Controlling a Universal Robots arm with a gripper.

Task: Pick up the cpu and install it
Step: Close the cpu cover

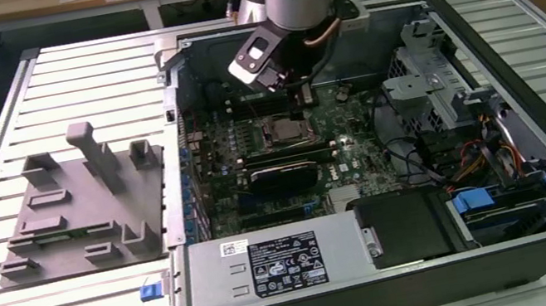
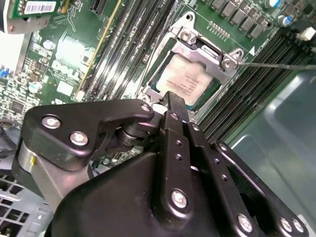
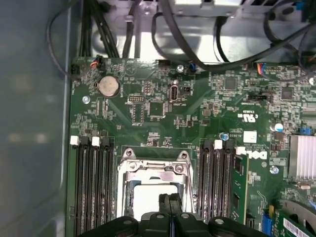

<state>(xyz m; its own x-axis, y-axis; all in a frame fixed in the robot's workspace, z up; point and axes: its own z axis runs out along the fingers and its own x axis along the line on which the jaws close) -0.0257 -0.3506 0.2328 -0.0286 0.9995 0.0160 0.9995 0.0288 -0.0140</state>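
The cpu (image 2: 185,79) lies flat in the motherboard socket, its silvery top showing inside the metal socket frame (image 2: 224,59). It also appears in the first wrist view as the cpu (image 3: 148,195) and in the exterior view as the cpu (image 1: 285,128), near the middle of the board. My gripper (image 1: 304,97) hangs inside the open computer case just above the socket's edge. Its two black fingers (image 3: 170,203) are pressed together with nothing between them. In the second wrist view the gripper (image 2: 175,101) has its tip right at the cpu's rim.
Memory slots (image 3: 91,187) flank the socket on both sides. The case walls (image 1: 180,136) ring the board, with a power supply (image 1: 270,263) in front and a drive cage with cables (image 1: 458,120) at the exterior view's right. A grey fixture tray (image 1: 81,212) lies outside the case.
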